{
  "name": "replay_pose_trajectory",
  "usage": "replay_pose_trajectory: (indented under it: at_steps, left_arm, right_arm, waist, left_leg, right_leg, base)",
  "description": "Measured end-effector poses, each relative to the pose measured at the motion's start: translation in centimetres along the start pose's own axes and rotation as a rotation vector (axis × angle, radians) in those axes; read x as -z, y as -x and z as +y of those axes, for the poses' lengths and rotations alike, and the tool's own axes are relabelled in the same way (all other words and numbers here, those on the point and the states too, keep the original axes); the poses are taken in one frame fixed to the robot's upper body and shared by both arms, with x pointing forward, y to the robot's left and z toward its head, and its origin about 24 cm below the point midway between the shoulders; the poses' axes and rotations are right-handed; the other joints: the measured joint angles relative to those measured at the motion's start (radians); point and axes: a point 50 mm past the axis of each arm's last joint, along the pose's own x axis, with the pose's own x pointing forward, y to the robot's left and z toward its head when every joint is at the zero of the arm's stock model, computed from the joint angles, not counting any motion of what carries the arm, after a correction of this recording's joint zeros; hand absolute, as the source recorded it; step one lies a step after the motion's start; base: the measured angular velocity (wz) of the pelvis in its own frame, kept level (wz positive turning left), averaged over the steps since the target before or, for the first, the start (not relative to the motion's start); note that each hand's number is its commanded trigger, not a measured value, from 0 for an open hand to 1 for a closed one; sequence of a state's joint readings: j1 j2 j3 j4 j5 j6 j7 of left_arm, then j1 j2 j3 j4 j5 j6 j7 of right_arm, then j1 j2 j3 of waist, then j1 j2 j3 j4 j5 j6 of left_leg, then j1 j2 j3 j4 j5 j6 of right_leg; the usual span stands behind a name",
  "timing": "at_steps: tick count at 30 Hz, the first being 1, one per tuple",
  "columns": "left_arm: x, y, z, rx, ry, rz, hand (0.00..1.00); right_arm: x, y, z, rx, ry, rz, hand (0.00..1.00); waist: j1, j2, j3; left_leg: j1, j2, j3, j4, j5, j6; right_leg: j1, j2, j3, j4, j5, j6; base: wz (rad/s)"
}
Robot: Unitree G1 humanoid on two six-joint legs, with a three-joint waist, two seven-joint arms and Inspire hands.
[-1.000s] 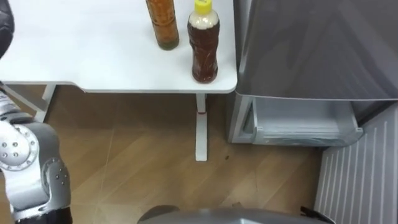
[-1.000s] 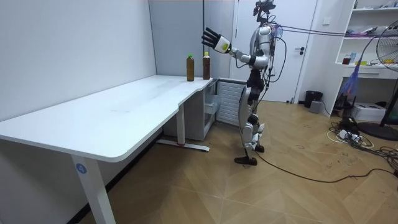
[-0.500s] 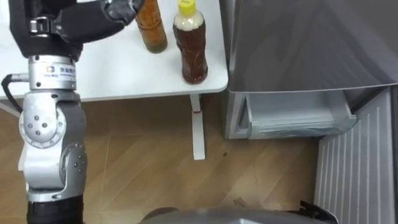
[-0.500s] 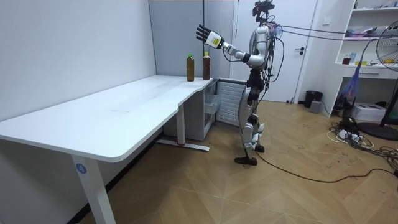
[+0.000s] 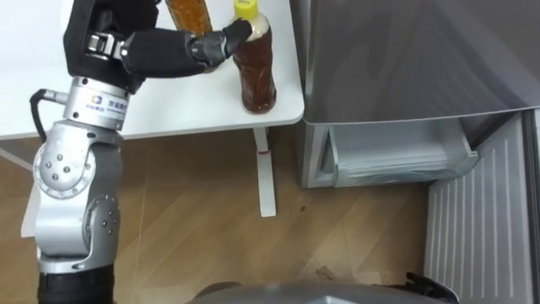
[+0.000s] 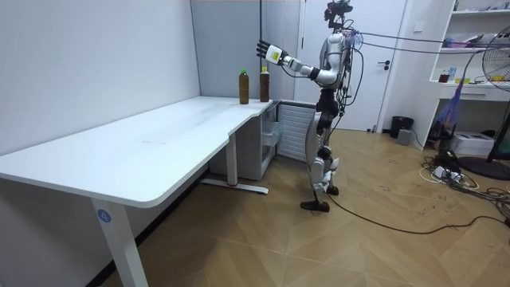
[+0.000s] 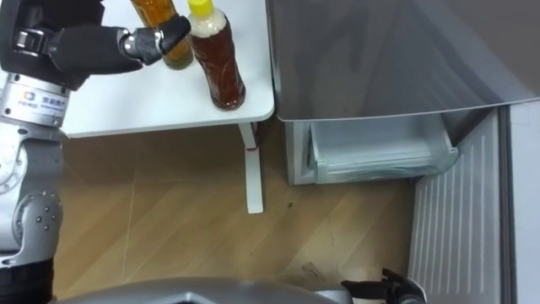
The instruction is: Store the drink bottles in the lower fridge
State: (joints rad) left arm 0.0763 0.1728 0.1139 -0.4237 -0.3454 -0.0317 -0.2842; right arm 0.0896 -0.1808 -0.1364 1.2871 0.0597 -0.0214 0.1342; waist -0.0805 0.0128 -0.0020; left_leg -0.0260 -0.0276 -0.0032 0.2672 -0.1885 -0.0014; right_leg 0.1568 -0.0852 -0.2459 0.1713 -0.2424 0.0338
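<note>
1. The robot stands upright at the end of the white table (image 5: pixel 169 118), next to the grey fridge (image 5: pixel 405 59), with its left arm stretched forward over the tabletop.
2. The left hand (image 5: pixel 152 51) is released: its fingers are straight and spread, and it holds nothing.
3. In the room view this hand hangs above the drinks, higher than their caps and apart from them.
4. From the head camera, 1 stretched fingertip (image 5: pixel 236 34) lines up with the neck of the yellow-capped bottle (image 5: pixel 257 72).
5. That bottle of dark drink stands upright near the table's corner closest to the fridge.
6. The amber bottle (image 5: pixel 187 13) stands upright just beside it, farther from the fridge and partly covered by the hand.
7. Both drinks are on the table and outside the fridge.
8. The fridge's lower door (image 5: pixel 481 228) is swung open, and a pale drawer (image 5: pixel 396 156) shows in the lower compartment.
</note>
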Motion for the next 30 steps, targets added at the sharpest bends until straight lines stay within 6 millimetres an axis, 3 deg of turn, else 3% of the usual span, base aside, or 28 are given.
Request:
replay_pose_trajectory:
  at_steps: [5, 13, 19, 25, 27, 30]
  left_arm:
    - [0.0, 0.0, -0.2, 0.038, 0.002, 0.000, 0.00]
    - [0.5, -0.2, -1.3, 0.094, 0.051, 0.015, 0.00]
    - [1.7, 0.0, -1.3, 0.090, 0.114, 0.061, 0.00]
    - [3.2, 0.6, -1.5, 0.096, 0.208, 0.117, 0.00]
    - [3.3, 0.7, -1.5, 0.100, 0.219, 0.118, 0.00]
    - [3.5, 0.9, -1.5, 0.099, 0.261, 0.119, 0.00]
  right_arm:
    - [-0.1, 0.0, 0.0, 0.000, 0.001, -0.001, 0.00]
    - [-0.3, -0.1, 0.0, 0.015, -0.011, -0.003, 0.00]
    - [-0.5, -0.1, -0.1, 0.015, -0.022, -0.008, 0.00]
    - [-0.6, -0.1, 0.3, 0.000, -0.024, -0.007, 0.00]
    - [-0.5, -0.2, 0.4, -0.012, -0.027, 0.008, 0.00]
    - [-0.4, -0.2, 0.6, -0.023, -0.028, 0.013, 0.00]
  waist:
    - [-0.002, -0.001, 0.0010]
    - [-0.010, 0.002, 0.0110]
    - [-0.024, 0.008, 0.0125]
    - [-0.027, -0.002, 0.0168]
    - [-0.024, -0.011, 0.0111]
    - [-0.022, -0.018, 0.0097]
  left_leg:
    - [0.002, 0.000, 0.000, 0.001, 0.000, 0.000]
    - [0.004, 0.000, 0.003, -0.001, 0.000, 0.000]
    - [0.017, 0.003, 0.017, -0.012, 0.000, 0.000]
    - [0.020, 0.004, 0.030, -0.017, 0.000, 0.000]
    - [0.021, 0.005, 0.034, -0.017, 0.000, 0.000]
    - [0.021, 0.005, 0.034, -0.017, 0.000, 0.000]
  right_leg:
    - [0.002, 0.000, -0.001, 0.000, 0.000, 0.000]
    - [0.002, 0.000, 0.006, 0.000, 0.000, 0.000]
    - [0.004, 0.000, 0.012, -0.001, 0.000, 0.000]
    - [0.000, -0.001, 0.020, -0.001, 0.000, 0.000]
    - [0.001, -0.001, 0.020, -0.001, 0.000, 0.000]
    - [0.002, -0.001, 0.019, -0.001, 0.000, 0.000]
  base:
    - [0.00]
    - [0.00]
    - [-0.05]
    - [-0.05]
    - [0.00]
    - [0.00]
